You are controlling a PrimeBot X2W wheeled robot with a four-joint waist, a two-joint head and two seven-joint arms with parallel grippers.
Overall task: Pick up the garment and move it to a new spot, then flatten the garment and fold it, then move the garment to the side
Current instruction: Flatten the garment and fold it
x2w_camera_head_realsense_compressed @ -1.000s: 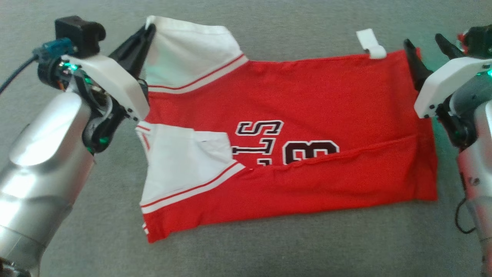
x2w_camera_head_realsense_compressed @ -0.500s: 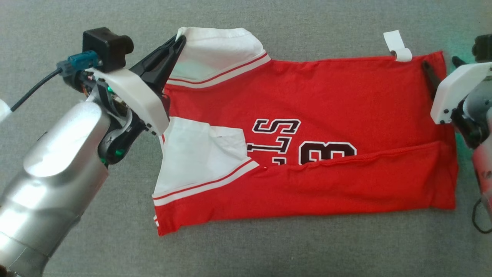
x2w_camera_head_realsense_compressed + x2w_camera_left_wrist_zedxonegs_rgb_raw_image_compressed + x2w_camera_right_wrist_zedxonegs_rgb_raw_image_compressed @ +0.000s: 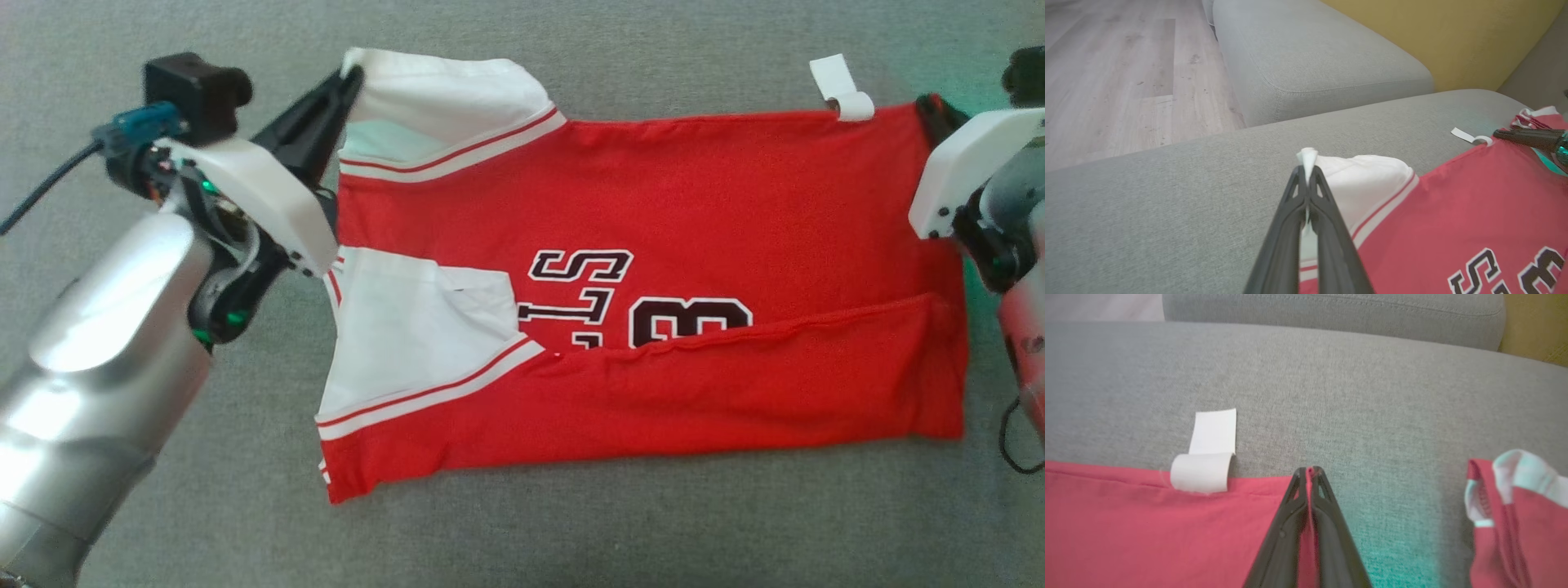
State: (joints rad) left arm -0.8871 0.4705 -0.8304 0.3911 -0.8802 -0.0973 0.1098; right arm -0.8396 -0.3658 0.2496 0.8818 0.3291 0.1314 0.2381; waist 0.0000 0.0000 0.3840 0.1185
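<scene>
The left fingers (image 3: 1290, 220) clamp a white sleeve tip (image 3: 1307, 156) of the garment (image 3: 694, 188), the right fingers (image 3: 1286, 531) its red hem corner (image 3: 1274, 490) (thin pinches); uneven lifting may pull either free.

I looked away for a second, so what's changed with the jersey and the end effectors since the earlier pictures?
The right end effector, open beside the red far corner of the jersey a second ago, has closed in and shut on that corner. The left end effector stays shut on the white sleeve. The jersey lies as before on the grey cushion; the head view shifted slightly.
</scene>
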